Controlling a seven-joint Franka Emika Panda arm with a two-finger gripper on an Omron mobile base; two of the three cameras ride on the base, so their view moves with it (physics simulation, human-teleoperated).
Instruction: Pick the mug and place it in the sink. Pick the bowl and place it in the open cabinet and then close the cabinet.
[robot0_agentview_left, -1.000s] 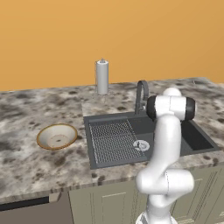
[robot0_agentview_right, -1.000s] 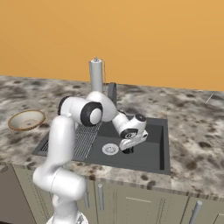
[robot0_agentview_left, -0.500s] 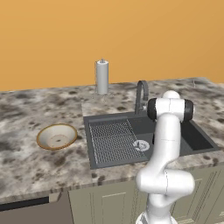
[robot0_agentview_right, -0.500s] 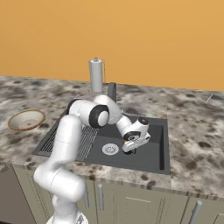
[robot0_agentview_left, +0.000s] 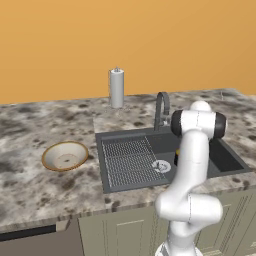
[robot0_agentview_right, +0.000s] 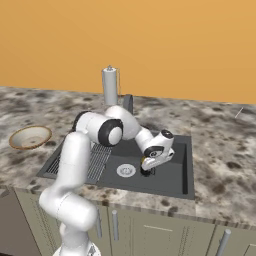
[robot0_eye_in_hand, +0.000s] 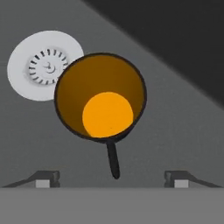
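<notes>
From the left base view I see the dark grey rectangular sink set into the speckled granite surface, its ribbed drainboard on the left and the round silver drain beside it. The wide cream bowl with the orange-brown rim sits on the surface left of the sink, well apart from it, with open stone all round. My own arm hides the basin's middle here.

From the right base view the hand hangs low inside the basin, just right of the drain, with the basin's right wall near.

In the hand view the fingertips stand wide apart, gripping nothing. The small black mug with the yellow-orange inside stands upright on the sink floor between and beyond them, overlapping the drain's edge, its loop handle pointing back toward the hand.
</notes>
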